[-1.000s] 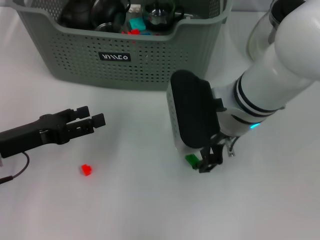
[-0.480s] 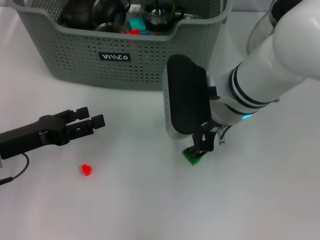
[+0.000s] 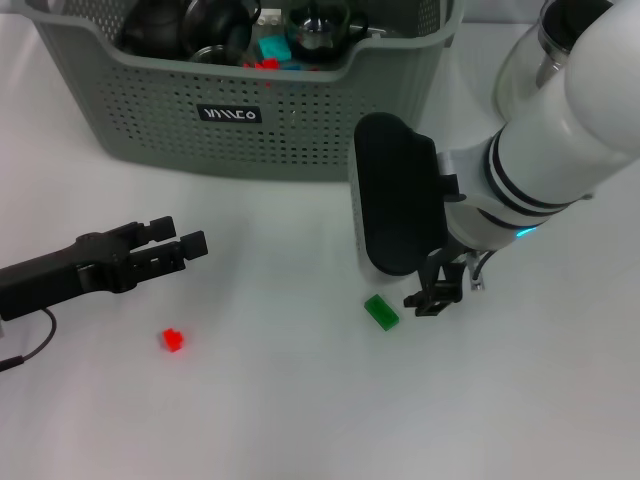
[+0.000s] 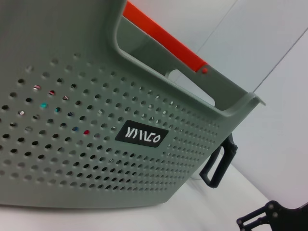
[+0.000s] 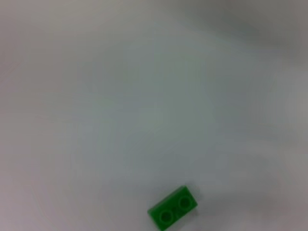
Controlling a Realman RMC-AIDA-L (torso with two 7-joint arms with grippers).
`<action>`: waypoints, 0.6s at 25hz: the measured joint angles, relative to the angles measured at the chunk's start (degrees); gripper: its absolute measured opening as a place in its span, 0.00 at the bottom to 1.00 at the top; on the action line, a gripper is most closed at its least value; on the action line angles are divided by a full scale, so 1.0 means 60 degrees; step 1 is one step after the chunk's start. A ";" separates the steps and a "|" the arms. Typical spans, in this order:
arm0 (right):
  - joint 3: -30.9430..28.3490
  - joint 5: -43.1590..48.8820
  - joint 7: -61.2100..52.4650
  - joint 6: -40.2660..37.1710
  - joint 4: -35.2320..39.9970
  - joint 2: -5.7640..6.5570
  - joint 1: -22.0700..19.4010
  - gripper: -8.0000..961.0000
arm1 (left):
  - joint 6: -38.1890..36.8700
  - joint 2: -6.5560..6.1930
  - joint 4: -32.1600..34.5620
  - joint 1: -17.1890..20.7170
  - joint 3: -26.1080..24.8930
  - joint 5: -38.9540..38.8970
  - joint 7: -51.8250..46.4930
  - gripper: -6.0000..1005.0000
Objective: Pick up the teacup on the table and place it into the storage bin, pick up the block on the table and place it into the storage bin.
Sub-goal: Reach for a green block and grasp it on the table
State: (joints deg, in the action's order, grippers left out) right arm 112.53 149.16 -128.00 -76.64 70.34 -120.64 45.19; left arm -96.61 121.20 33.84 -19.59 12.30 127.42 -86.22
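Note:
The grey-green storage bin [image 3: 250, 110] stands at the back of the white table, and its perforated wall [image 4: 86, 110] fills the left wrist view. A green block [image 3: 381, 311] lies flat on the table, also seen in the right wrist view as the green block [image 5: 173, 208]. My right gripper [image 3: 430, 298] hangs just to the right of it, apart from it. A small red block [image 3: 173, 340] lies at the front left. My left gripper [image 3: 176, 238] hovers open and empty, behind and slightly right of the red block. No teacup shows on the table.
Dark glassware and small coloured pieces [image 3: 272, 48] lie inside the bin. A clear glass vessel [image 3: 520, 70] stands right of the bin, partly behind my right arm; its black handle [image 4: 219, 164] shows past the bin's corner. An orange bar [image 4: 163, 41] crosses above the bin's rim.
My right gripper rose slightly from the green block and shifted to the right, leaving the block on the table slightly nudged. The left arm has stayed still.

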 joint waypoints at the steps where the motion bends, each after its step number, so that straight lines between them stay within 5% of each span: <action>1: -0.0004 0.0047 -0.0035 -0.0044 0.0020 -0.0001 -0.0013 0.79 | 0.0024 0.0000 0.0000 0.0000 0.0000 0.0004 0.0000 0.77; 15: 0.0433 0.0030 -0.0041 0.0277 -0.0237 -0.0050 -0.0024 0.79 | 0.0066 -0.0045 -0.0117 -0.0071 0.0000 0.0020 0.0001 0.77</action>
State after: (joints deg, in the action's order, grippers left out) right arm 115.13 149.34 -128.24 -74.97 68.92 -120.94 45.04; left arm -96.21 120.93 33.13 -20.02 12.30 127.54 -86.22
